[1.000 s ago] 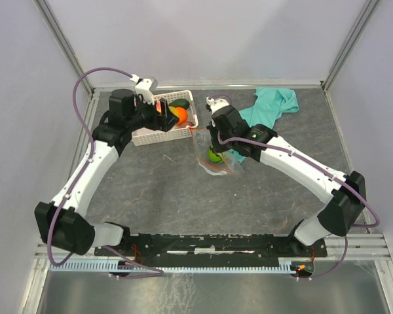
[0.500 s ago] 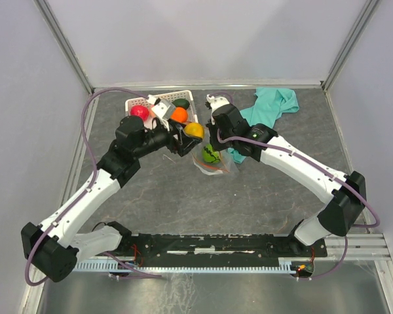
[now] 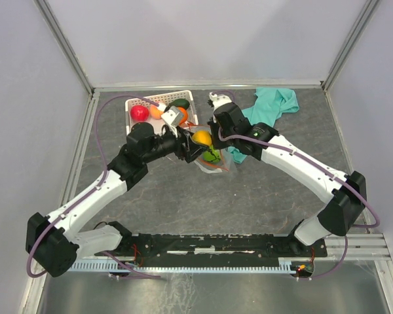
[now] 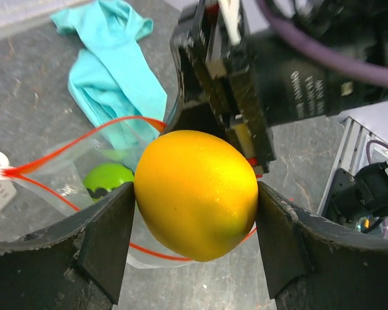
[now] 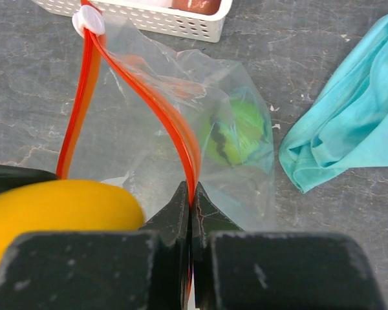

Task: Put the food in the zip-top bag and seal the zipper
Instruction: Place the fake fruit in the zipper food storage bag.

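Note:
My left gripper (image 4: 195, 234) is shut on a yellow fruit (image 4: 195, 194) and holds it just above the open mouth of the clear zip-top bag (image 3: 216, 163). The fruit also shows in the top view (image 3: 201, 137). My right gripper (image 5: 191, 201) is shut on the bag's red-orange zipper (image 5: 181, 129) and holds the mouth up and open. A green fruit (image 5: 236, 132) lies inside the bag. A red fruit (image 3: 139, 112), an orange one (image 3: 156, 112) and a dark green one (image 3: 180, 103) lie in the white basket (image 3: 132, 101).
A teal cloth (image 3: 272, 104) lies crumpled at the back right, just beyond the bag. The basket stands at the back left, close behind my left wrist. Both arms meet over the bag near the table's middle back.
My left arm has swung from the basket to the right with the yellow fruit, and now holds it over the bag's mouth. The right gripper has kept its hold on the zipper.

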